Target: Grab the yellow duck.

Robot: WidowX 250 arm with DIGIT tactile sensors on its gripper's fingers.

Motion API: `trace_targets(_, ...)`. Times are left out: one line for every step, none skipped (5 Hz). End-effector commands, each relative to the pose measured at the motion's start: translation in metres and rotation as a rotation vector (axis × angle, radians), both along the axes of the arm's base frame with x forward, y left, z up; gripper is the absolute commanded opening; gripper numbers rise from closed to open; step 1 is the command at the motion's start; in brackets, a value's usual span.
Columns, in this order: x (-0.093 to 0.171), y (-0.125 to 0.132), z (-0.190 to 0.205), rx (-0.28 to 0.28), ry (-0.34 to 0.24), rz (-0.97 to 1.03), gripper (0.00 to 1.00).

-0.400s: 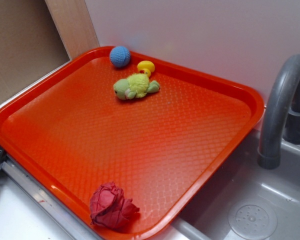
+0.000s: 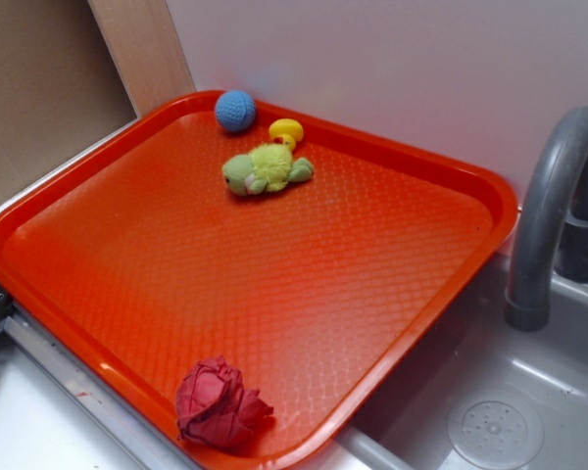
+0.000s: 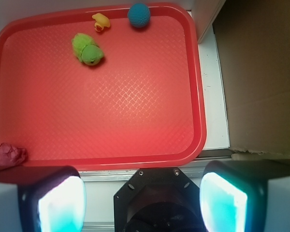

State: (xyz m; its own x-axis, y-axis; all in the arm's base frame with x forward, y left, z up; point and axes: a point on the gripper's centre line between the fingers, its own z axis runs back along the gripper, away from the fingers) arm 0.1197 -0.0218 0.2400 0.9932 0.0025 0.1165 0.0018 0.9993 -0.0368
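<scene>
Four small objects lie on the red tray [image 2: 392,294]: the yellow duck [image 2: 286,130] at the far rim, a blue ball [image 2: 235,110] near it toward the corner, a fuzzy yellow-green plush animal [image 2: 267,169] just in front of the duck, and a crumpled red cloth [image 2: 216,403] at the near edge. The wrist view shows the gripper [image 3: 142,193] off the tray past its near rim, fingers spread wide and empty, well apart from the duck [image 3: 100,21]. The duck appears to be glossy moulded plastic — likely very light, rigid and somewhat slippery, prone to skidding or popping out of a glancing pinch. A grasp across the rounded body, centred and low, seems safest — the approach must keep clear of the plush and the raised rim close behind the duck.
</scene>
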Motion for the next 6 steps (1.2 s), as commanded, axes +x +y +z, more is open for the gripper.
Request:
trace_targets(0.100,-0.033,-0.035,-0.021,-0.197,0.081,1.00)
trace_targets(0.141,-0.035,-0.057,-0.083,-0.266,0.100,1.00)
trace_targets(0.161,-0.031,-0.076,-0.073,-0.252,0.082,1.00)
trace_targets(0.183,-0.025,-0.105,-0.081,-0.247,0.036,1.00)
trace_targets(0.200,-0.043,-0.137,-0.071,-0.164,-0.016,1.00)
trace_targets(0.202,-0.075,-0.145,-0.045,-0.122,-0.089,1.00)
